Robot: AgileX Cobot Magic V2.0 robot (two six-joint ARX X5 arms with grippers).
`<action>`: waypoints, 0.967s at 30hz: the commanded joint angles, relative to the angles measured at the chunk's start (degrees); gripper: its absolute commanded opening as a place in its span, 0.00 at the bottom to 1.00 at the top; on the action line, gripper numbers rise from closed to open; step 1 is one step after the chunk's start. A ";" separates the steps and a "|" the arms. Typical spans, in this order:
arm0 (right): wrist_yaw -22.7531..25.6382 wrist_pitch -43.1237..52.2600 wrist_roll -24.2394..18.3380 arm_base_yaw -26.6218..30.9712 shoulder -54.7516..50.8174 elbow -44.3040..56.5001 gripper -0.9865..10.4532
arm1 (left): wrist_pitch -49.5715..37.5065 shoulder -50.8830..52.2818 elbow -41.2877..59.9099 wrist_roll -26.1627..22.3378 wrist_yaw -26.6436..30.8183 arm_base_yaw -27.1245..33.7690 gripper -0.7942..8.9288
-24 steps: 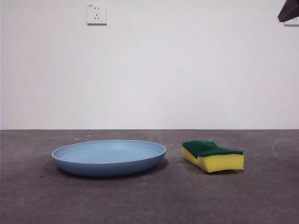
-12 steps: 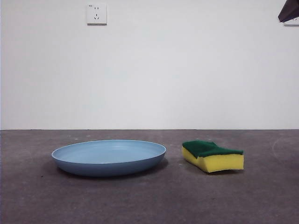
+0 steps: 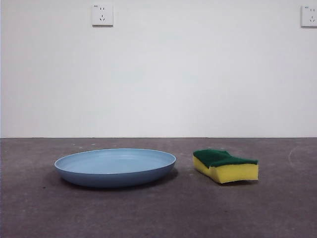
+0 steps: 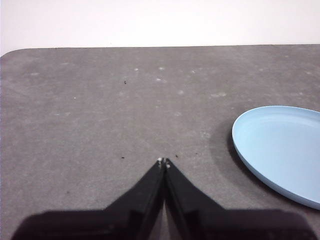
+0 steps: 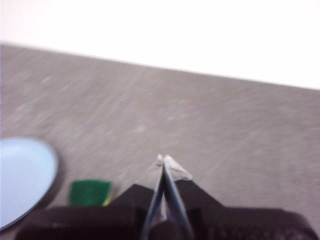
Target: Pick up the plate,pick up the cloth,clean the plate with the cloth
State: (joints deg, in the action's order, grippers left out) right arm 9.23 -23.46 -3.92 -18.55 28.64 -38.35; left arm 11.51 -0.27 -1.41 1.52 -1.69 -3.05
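Both jaws clenched, empty | plate [image 3: 115, 167] flat | cloth [image 3: 226, 166] beside it

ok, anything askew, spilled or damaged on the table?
Nothing stands out. The plate sits flat on the table, the sponge lies beside it, green side up, apart from it. No spill or damage visible. Both grippers are shut, clear of both.

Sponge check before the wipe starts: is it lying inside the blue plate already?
No, in the front view the sponge sits on the grey table beside the plate, with a bare gap between them.
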 commanded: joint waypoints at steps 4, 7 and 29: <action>-10.97 9.01 -0.90 10.78 -8.17 9.97 0.09 | 0.04 0.15 0.79 0.20 0.02 0.20 0.08; -12.35 14.62 -0.24 13.40 -12.41 16.48 0.09 | 0.04 0.15 0.79 0.20 0.02 0.20 0.08; -12.33 12.94 11.26 13.53 -28.52 38.03 0.09 | 0.04 0.15 0.79 0.20 0.02 0.20 0.08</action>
State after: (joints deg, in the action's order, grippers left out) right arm -3.03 -10.02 5.93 -4.89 0.27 -1.02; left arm 11.51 -0.27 -1.41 1.52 -1.72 -3.05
